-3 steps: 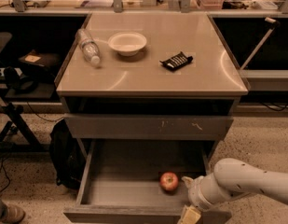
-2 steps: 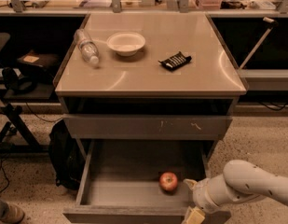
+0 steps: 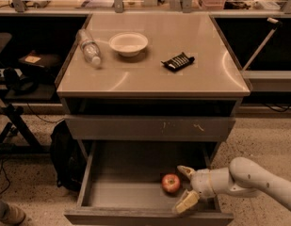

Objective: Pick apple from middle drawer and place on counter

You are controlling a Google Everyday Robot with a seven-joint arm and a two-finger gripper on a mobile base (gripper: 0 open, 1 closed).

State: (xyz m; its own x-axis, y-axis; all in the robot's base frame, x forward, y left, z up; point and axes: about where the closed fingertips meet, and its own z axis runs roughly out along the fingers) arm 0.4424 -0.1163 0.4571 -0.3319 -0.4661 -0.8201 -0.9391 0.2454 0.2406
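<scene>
My gripper is down inside the open drawer, near its front right corner. The jaws are spread wide and hold nothing; one finger sits toward the back of the drawer and the other toward its front lip. The apple lies straight ahead of the gap, on the drawer floor just past my fingertips and roughly centred between them. I cannot tell whether either tip touches it yet. It is round, so no axis matters, and I judge that a short push forward along my own line would bring it between the pads before I close. Above the jaws is the shut scratched drawer front. Higher up is the counter, which carries a bowl, a bottle and a dark packet.
</scene>
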